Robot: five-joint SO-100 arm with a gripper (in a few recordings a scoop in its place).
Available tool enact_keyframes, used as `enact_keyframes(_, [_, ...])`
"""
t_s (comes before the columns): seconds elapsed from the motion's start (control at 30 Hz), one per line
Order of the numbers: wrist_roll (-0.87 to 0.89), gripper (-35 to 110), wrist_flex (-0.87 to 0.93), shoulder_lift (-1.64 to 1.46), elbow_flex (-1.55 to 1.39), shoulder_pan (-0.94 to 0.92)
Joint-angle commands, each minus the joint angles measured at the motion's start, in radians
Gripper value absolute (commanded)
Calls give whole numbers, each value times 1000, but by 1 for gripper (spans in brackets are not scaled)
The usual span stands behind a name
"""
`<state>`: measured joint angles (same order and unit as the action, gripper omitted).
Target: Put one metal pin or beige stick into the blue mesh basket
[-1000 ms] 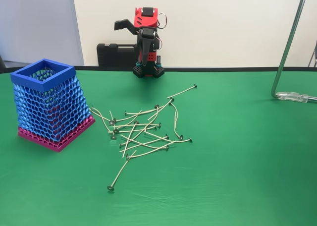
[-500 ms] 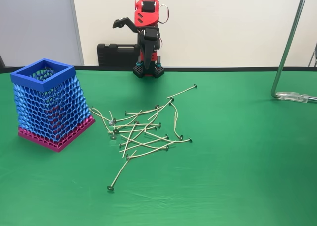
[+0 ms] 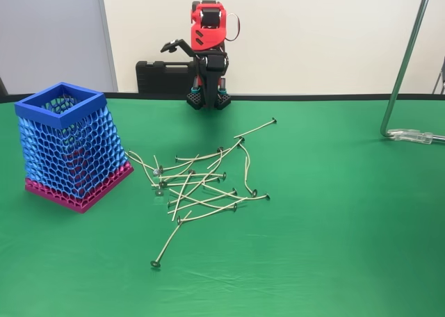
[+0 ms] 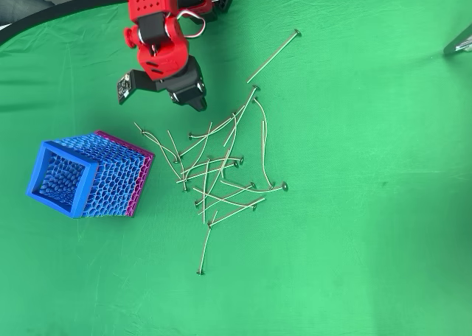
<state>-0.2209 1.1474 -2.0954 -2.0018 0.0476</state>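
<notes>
Fixed view: red and black arm [image 3: 207,49] stands at the table's far edge, folded upward, well above the green cloth [image 3: 334,213]. Overhead view: the arm's head [image 4: 164,52] hangs over the cloth near the far edge, above and left of the pin pile.

Gripper [image 4: 193,96]: seen end-on from above as a dark block; whether the fingers are parted or closed cannot be told from either view. Nothing visibly held.

Basket [image 3: 68,145]: on the left side of the cloth in the fixed view, upright, blue rim on top, pink base on the cloth. Overhead view shows it [image 4: 87,175] left of the pile, its open mouth toward the lower left of the picture. Contents not discernible through the mesh.

Pins [image 3: 200,181]: a loose, crossed heap in the middle of the cloth, just right of the basket. The nearest ones lie close to the pink base; contact cannot be told. One pin [image 3: 256,128] lies apart toward the far right of the heap. Another [image 3: 170,238] lies apart on the near side, its round head at the near end.

Background, fixed view: black case [image 3: 164,76] behind the arm against the wall; metal stand [image 3: 407,60] at the right, its foot on the cloth.
</notes>
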Motion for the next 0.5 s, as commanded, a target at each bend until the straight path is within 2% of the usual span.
enact_keyframes(0.0, [17,0,0,61,72,17])
enact_keyframes(0.23, [-3,1,67,199,193,63])
enact_keyframes(0.47, [-52,1,67,244,164,95])
